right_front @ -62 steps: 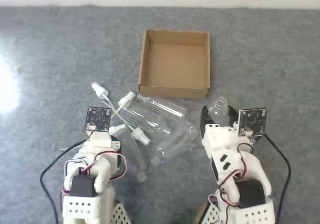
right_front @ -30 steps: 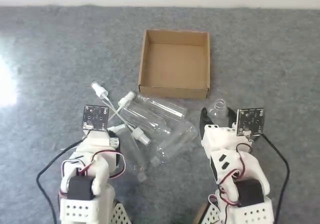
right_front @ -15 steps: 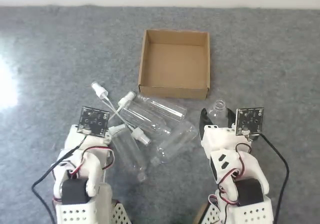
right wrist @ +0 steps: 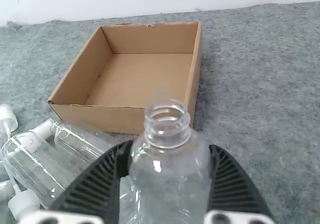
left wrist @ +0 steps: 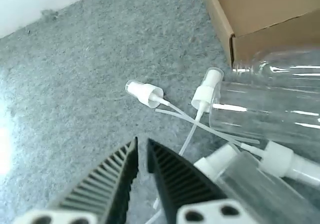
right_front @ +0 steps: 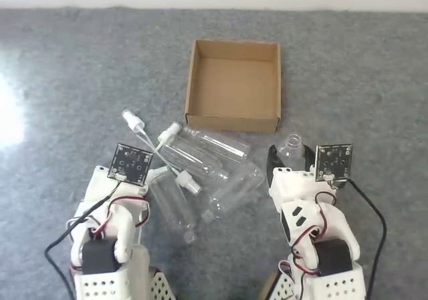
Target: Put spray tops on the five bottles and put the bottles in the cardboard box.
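Gripping an open bottle (right wrist: 167, 121) upright in the right claw (right wrist: 169, 149), seemingly for the spray top (left wrist: 145, 92) ahead of the closed left claw (left wrist: 141, 149).

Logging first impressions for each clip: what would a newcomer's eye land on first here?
The right gripper holds a capless bottle upright, near the front right corner of the empty cardboard box. Between the two arms, clear bottles and white spray tops lie jumbled on the grey carpet.
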`<state>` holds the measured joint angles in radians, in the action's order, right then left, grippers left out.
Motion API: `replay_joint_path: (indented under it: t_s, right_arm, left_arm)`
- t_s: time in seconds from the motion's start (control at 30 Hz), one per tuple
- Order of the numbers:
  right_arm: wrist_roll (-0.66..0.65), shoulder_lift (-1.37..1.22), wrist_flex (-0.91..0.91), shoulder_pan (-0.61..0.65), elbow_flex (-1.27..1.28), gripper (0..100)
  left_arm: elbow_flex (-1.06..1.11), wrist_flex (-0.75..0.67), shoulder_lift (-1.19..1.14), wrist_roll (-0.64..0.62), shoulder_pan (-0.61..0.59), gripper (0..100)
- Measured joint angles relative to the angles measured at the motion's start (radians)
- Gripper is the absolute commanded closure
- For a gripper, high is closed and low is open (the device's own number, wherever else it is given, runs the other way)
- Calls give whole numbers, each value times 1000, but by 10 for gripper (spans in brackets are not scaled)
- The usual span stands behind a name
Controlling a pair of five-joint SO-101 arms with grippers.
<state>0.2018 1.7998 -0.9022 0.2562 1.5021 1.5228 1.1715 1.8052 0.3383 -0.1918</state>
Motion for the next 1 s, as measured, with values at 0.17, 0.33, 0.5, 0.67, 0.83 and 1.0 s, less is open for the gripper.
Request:
replay_joint_path:
  t_s: [0.17,0.33,0.5,0.67,0.83,1.0]
  right_arm:
    - [0,0,0,0,0,869]
    - [0,0,0,0,0,869]
    - [0,0,0,0,0,869]
    - [0,0,0,0,0,869]
    - [0,0,0,0,0,869]
    - [0,0,0,0,0,869]
  left_arm:
    - [-94,86,0,2,0,917]
    - [-201,110,-78,2,0,915]
    - [-345,110,-359,2,-3,913]
    - [-485,110,-640,2,-2,858]
    - [-534,110,-813,2,-3,823]
    - [-539,81,-914,2,-2,821]
